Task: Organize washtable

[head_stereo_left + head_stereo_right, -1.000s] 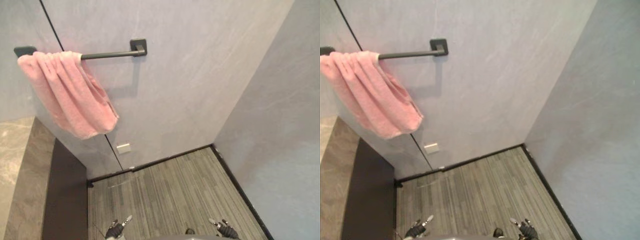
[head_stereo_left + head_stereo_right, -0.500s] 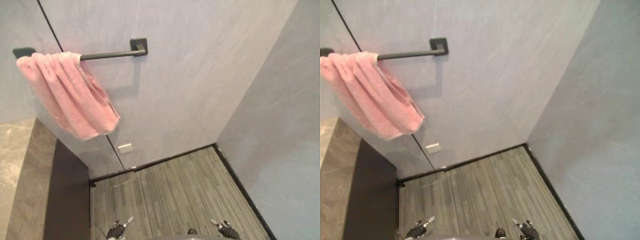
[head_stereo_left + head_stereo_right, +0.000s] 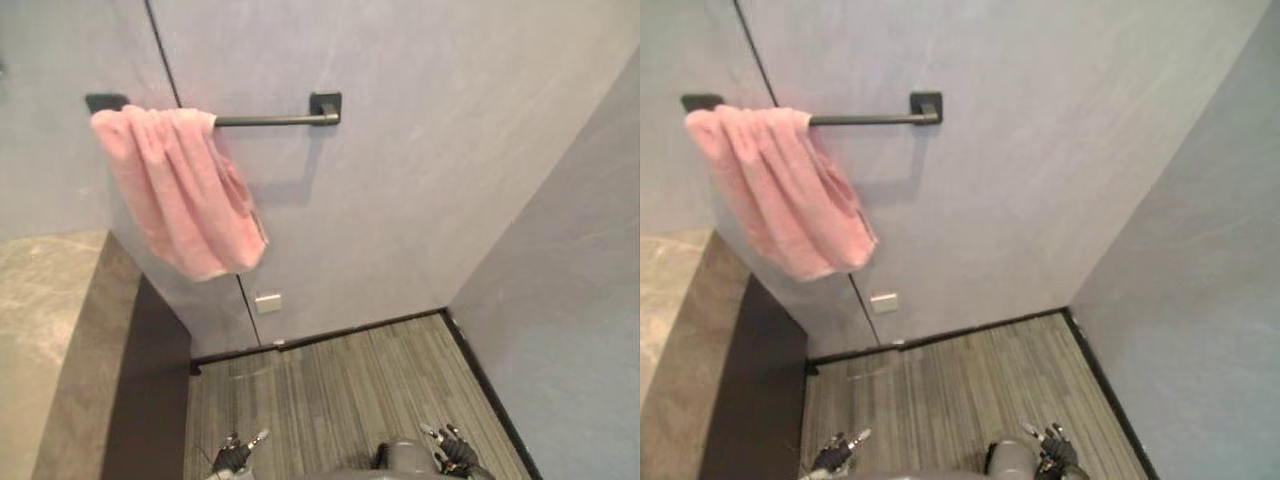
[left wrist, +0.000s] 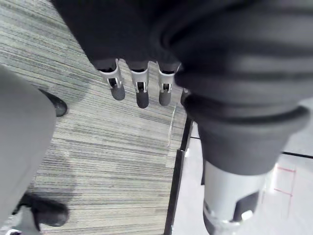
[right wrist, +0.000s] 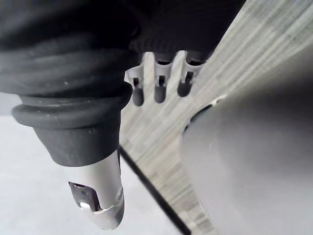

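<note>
A pink towel [image 3: 185, 195] hangs bunched over the left end of a dark wall bar [image 3: 270, 121]. Below it, on the left, runs the grey stone washtable top [image 3: 50, 320] with a dark front [image 3: 150, 400]. My left hand [image 3: 232, 458] hangs low over the floor, open, its straight fingers [image 4: 139, 90] holding nothing. My right hand [image 3: 450, 448] hangs low on the other side, also open, with its fingers [image 5: 159, 81] relaxed and empty. Both hands are far below the towel and away from the washtable.
Grey striped carpet [image 3: 340, 390] covers the floor up to a dark skirting. A small white wall plate [image 3: 267, 302] sits under the towel. A plain grey side wall [image 3: 580, 330] closes the space on the right.
The whole picture has shifted right, so the camera has turned left and more of the washtable top shows. The towel stays as it was, but both hands have moved.
</note>
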